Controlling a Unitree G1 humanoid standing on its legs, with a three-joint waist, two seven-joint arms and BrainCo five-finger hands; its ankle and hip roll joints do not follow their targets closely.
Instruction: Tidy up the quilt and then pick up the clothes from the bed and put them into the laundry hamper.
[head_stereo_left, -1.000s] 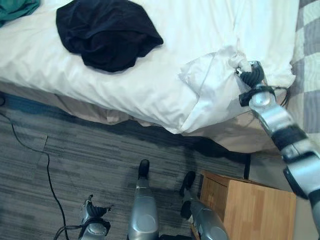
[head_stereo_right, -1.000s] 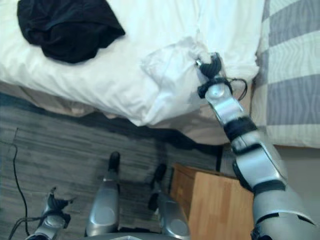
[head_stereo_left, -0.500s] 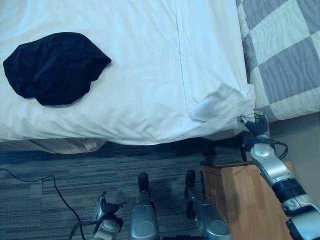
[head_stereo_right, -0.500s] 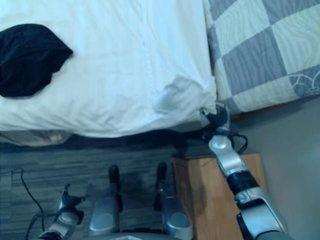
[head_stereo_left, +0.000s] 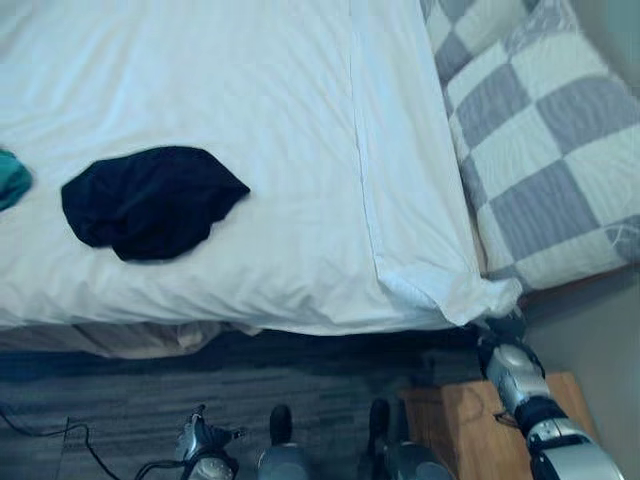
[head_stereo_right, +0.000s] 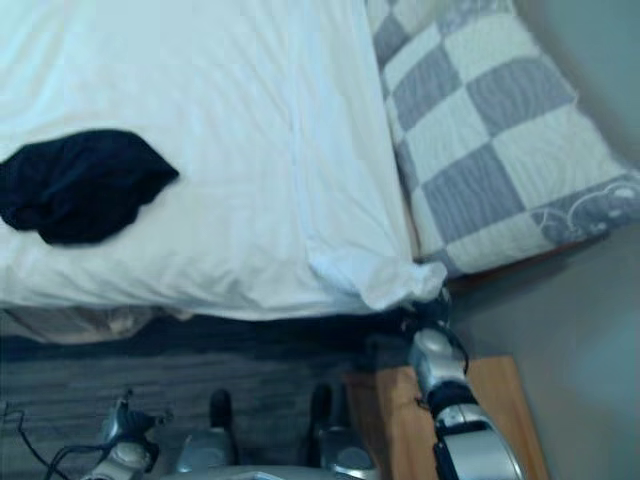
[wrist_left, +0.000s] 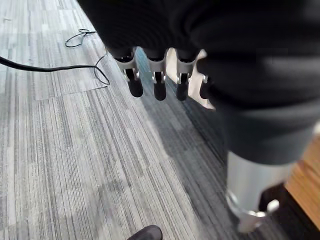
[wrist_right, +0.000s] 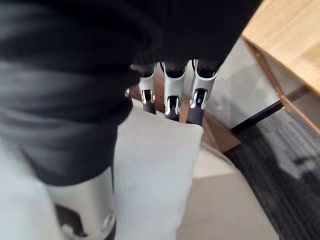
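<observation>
White quilt spread flat over the bed, its corner at 5 o'clock beside the right hand, fingers spread open near the white cloth. Black garment lying crumpled on the quilt at 9 o'clock, a teal garment just beyond it at the edge. Checked pillow at 2 o'clock, beside the quilt. Wooden nightstand at 5 o'clock, below the right hand. Left hand hanging low over the grey floor at 7 o'clock, fingers relaxed, holding nothing.
</observation>
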